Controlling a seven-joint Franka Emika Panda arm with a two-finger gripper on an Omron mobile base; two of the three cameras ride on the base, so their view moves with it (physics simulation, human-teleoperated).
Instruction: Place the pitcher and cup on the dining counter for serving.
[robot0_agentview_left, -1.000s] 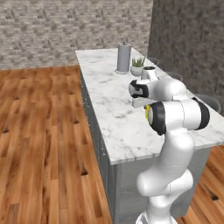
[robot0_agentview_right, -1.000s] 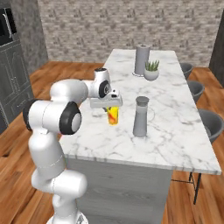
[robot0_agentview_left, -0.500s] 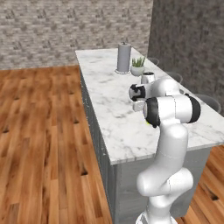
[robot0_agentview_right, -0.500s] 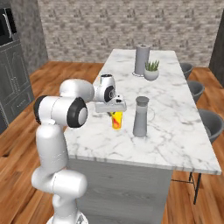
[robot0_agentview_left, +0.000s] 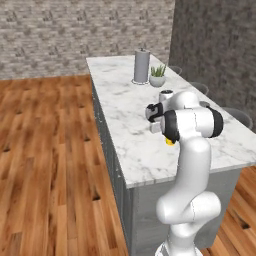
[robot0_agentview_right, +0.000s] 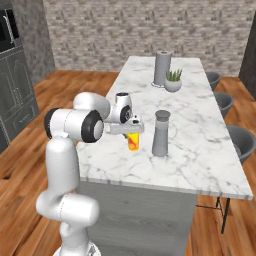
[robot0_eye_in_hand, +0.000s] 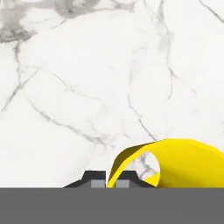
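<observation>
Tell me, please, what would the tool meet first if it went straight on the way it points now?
Most likely the dining counter: the tool, shut on the cup, points down at bare marble.

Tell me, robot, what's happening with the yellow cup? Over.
Hand shut on cup rim, over the counter. Pitcher standing beside it, apart. Nothing in the way.

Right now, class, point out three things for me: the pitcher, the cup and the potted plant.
pitcher (robot0_agentview_right: 161, 135): right base view, middle of its grey body.
cup (robot0_agentview_right: 133, 141): right base view, yellow side below the hand.
potted plant (robot0_agentview_right: 173, 85): right base view, its pale pot.
</observation>
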